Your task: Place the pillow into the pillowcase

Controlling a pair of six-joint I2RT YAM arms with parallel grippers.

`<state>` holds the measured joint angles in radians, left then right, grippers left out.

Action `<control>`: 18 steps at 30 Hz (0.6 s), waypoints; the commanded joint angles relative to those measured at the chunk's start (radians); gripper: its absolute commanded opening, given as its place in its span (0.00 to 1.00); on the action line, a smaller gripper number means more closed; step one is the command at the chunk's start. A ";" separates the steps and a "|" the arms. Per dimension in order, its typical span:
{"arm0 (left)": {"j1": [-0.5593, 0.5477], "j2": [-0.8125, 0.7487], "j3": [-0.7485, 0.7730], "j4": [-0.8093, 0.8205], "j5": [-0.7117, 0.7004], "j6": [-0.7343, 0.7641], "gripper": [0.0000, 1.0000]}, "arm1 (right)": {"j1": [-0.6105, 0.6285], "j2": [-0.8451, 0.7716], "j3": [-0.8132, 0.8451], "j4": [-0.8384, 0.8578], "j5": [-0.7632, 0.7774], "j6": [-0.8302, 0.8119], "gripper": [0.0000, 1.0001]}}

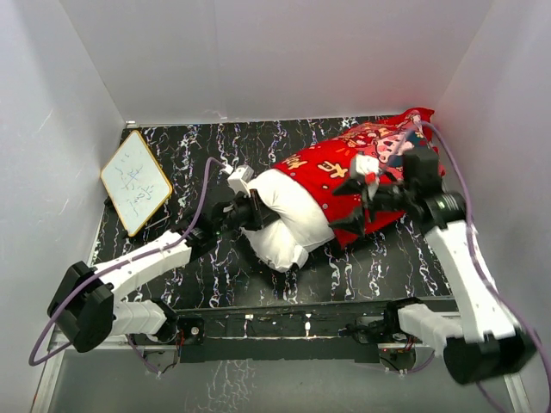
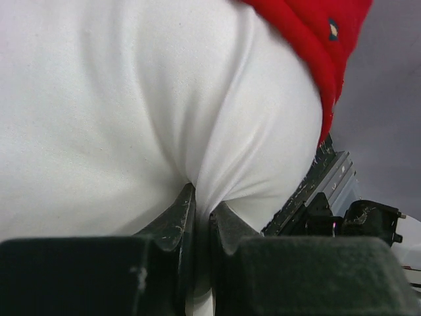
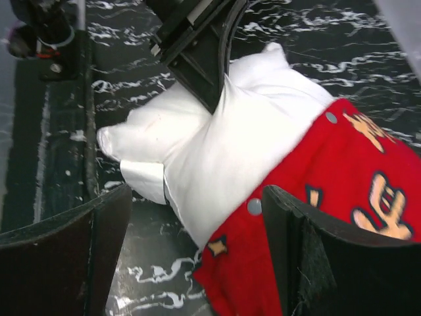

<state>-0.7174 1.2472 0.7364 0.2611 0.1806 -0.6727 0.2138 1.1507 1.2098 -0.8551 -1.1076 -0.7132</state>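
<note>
The plump white pillow [image 1: 288, 222] lies half inside the printed red pillowcase [image 1: 344, 168]. The left gripper [image 2: 200, 197] pinches the pillow's soft cloth. The right gripper [image 3: 197, 194] is wide apart, holding nothing.

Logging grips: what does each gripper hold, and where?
Left gripper pinches the exposed end of the plump white fabric pillow; right gripper is open, holding nothing.

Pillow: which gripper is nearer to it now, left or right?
Left. The left gripper is shut on a fold of the pillow at its bare white end; the right gripper is open above the edge of the pillowcase.
</note>
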 commanded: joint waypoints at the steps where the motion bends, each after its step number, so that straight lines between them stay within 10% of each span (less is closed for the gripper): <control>1: 0.006 -0.071 0.012 -0.005 0.052 0.004 0.00 | -0.085 -0.203 -0.149 0.054 0.076 -0.028 0.82; 18: 0.016 -0.117 0.088 -0.035 0.137 -0.003 0.00 | -0.161 -0.174 -0.387 0.177 0.378 0.124 0.78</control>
<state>-0.7078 1.1679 0.7467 0.1688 0.2501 -0.6472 0.0135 0.9344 0.8211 -0.8021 -0.8204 -0.6621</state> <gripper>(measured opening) 0.053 0.785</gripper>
